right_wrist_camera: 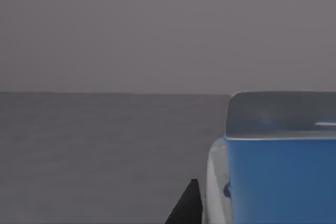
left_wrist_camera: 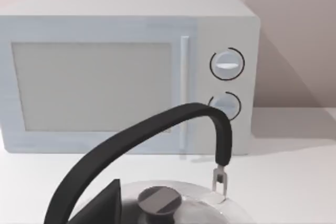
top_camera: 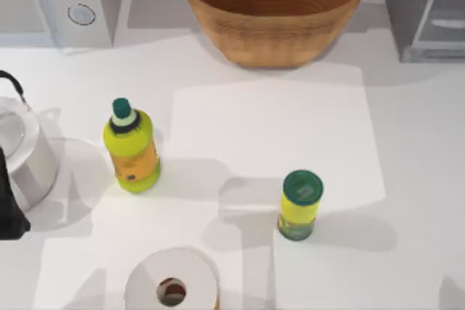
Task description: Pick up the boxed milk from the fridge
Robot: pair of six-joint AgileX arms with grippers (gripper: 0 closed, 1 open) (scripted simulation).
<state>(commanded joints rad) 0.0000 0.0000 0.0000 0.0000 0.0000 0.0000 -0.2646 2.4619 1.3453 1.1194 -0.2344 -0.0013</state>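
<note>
Blue fills the closest part of the right wrist view: the milk [right_wrist_camera: 278, 182] sits just beside a dark wedge of the right gripper [right_wrist_camera: 185, 205], with a pale fold rising above its blue band and a white edge down its side. Whether that claw is apart, together or clamped on the carton cannot be told, nor can which way the carton's long axis runs. Around it lie the dull grey floor and back wall of the fridge [right_wrist_camera: 105, 145], so the milk is inside the cabinet, which stands at the table's far right corner [top_camera: 425, 5]. At the near edge of the table [top_camera: 407, 128] a paper roll [top_camera: 172, 281] stands on end. Beyond it stand a can [top_camera: 299, 205], whose green lid bears a mark too small to read, and a bottle [top_camera: 131, 149] with an orange label, its writing illegible. The left arm [top_camera: 9, 201] is parked at the left edge above a steel kettle [left_wrist_camera: 173, 203], its claw's state unclear. Farthest back are a woven basket [top_camera: 274, 41] and a two-knob microwave [left_wrist_camera: 126, 77].
</note>
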